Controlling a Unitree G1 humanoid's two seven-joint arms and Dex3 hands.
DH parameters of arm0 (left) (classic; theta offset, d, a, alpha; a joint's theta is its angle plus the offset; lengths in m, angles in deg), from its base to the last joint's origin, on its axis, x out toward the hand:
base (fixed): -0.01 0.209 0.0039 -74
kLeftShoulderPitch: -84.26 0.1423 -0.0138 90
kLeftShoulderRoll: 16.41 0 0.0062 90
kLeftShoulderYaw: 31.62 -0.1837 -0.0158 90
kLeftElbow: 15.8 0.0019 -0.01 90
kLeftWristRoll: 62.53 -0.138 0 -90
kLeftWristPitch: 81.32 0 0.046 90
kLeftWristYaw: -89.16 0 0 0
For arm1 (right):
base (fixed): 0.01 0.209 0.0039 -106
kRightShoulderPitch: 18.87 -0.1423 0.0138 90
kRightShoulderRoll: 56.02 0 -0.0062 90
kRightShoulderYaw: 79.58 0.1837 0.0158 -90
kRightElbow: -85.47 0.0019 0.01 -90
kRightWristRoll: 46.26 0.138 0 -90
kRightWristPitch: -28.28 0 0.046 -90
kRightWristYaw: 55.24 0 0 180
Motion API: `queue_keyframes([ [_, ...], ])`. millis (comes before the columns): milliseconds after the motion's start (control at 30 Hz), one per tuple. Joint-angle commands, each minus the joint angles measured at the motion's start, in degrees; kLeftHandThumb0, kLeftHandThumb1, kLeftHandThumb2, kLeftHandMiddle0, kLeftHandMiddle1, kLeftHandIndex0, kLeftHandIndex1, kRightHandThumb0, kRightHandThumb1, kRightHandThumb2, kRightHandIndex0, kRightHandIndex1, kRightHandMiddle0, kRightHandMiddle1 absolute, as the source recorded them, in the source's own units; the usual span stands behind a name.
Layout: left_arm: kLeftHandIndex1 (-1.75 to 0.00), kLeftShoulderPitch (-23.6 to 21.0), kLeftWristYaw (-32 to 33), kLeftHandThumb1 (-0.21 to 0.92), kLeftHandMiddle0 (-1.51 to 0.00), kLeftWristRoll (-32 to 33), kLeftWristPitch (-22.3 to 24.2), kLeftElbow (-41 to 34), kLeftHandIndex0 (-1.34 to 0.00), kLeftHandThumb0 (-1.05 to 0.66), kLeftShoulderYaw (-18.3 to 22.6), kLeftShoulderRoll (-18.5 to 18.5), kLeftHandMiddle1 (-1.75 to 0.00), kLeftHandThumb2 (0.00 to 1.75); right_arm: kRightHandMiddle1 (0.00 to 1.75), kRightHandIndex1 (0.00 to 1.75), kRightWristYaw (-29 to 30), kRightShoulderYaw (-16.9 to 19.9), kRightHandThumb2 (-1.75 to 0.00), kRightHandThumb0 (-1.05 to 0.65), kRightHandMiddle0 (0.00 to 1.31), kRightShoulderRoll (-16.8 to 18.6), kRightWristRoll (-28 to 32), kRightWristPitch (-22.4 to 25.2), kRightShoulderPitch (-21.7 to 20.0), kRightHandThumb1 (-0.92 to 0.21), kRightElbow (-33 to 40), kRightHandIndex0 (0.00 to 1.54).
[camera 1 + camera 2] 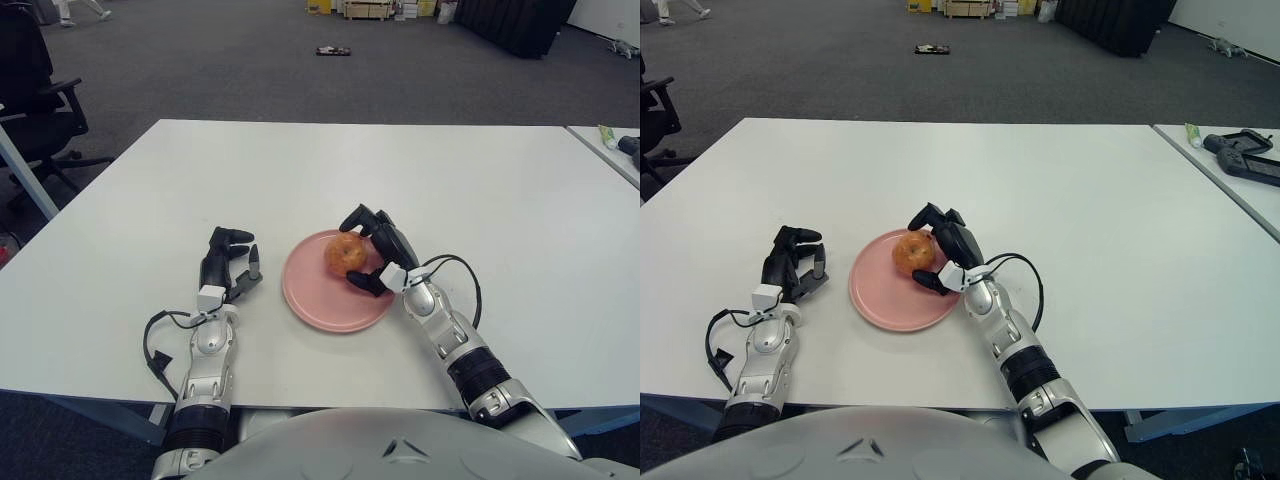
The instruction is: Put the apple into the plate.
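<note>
A reddish-yellow apple [344, 255] is over the middle of the round pink plate [310, 300] on the white table [400, 170]. My right hand [372, 250] is shut on the apple from its right side, fingers curled over the top and thumb under the front. Whether the apple rests on the plate or hangs just above it I cannot tell. My left hand [228, 262] lies on the table just left of the plate, fingers curled, holding nothing.
A black office chair [35, 90] stands off the table's far left corner. A second table [1230, 160] with small items sits at the right. Boxes and a small object lie on the floor far behind.
</note>
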Motion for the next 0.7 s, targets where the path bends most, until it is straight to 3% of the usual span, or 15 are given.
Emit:
queue_keyframes([
  [0,-1.75,0.2,-0.2,0.63,-0.61,0.0,0.8,-0.1,-0.37,-0.39,-0.1,-0.3,-1.61,0.93,0.62,0.57,0.2,-0.7,-0.87,-0.78,0.06,-1.8,-2.2,0.3,1.1,-0.51,-0.1,0.07],
  [33,-1.75,0.2,-0.2,0.63,-0.61,0.0,0.9,-0.1,-0.37,-0.39,-0.1,-0.3,-1.61,0.93,0.4,0.37,0.5,-0.8,-0.8,-0.85,0.04,-1.9,-2.5,0.1,1.1,-0.56,0.0,0.05],
  [100,-1.75,0.2,-0.1,0.63,-0.62,-0.1,0.8,-0.1,-0.37,-0.39,-0.2,-0.3,-1.61,0.93,0.2,0.19,1.8,-1.1,-0.7,-0.94,0.02,-2.4,-3.5,-0.8,1.0,-0.63,0.0,0.02],
  [200,-1.75,0.2,0.0,0.63,-0.62,-0.3,0.3,0.1,-0.38,-0.39,-0.2,-0.3,-1.62,0.93,0.07,0.06,3.7,-1.2,-0.58,-1.01,0.01,-3.0,-4.4,-2.6,1.1,-0.71,0.0,0.01],
  [367,-1.75,0.1,0.2,0.62,-0.64,-0.4,-0.4,0.4,-0.38,-0.39,-0.2,-0.2,-1.63,0.95,0.01,0.01,4.7,-0.9,-0.41,-1.04,0.0,-3.2,-3.4,-5.4,1.3,-0.84,-0.6,0.0],
  [500,-1.75,-0.1,0.3,0.61,-0.65,-0.4,-0.8,1.0,-0.39,-0.4,-0.2,-0.2,-1.64,0.96,0.0,0.0,1.4,0.9,-0.35,-1.05,0.0,-2.9,3.1,-8.5,2.9,-0.87,1.3,0.0],
  [667,-1.75,-0.4,0.3,0.6,-0.64,-0.4,-1.1,1.4,-0.39,-0.4,-0.2,-0.1,-1.63,0.97,0.0,0.0,-0.9,2.7,-0.33,-1.05,0.0,-2.6,7.3,-8.7,4.4,-0.89,5.0,0.0],
])
